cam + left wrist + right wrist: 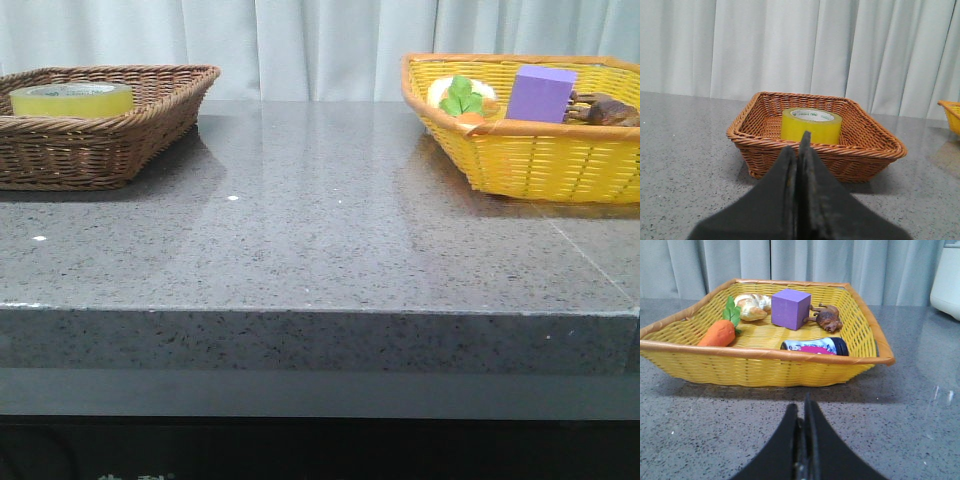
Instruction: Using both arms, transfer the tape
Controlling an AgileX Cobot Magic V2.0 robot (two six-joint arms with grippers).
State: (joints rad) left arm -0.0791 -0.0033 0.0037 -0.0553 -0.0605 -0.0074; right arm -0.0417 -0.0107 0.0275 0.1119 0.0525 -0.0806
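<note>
A grey speckled stone table [320, 250] fills the front view, with pale curtains [320, 45] hanging behind it. Two wicker baskets stand well apart at the far corners. On the left is a brown wicker basket [150, 125]; on the right is a yellow wicker basket [520, 160] with an orange rim.

The tape [72, 99] lies flat inside the brown basket — a wide roll of translucent yellow, its pale core with green print facing up, as the left wrist view shows. It sits toward the back of that basket, touched by neither arm.

The yellow basket holds several smaller things: a purple block [791, 308] near its middle, a toy carrot [720, 331] with green leaves toward one side, a pale bread-like piece [752, 307] just beside the block, a brown animal figure [826, 318] on the block's other side, and a small dark can [815, 346] lying on its side with a pink label, close to the nearer wall.

The left gripper [798, 150] hangs in front of the brown basket, its dark fingers pressed together and holding nothing. The right gripper [802, 412] faces the yellow basket from short of its wall — fingers likewise closed together, empty.
</note>
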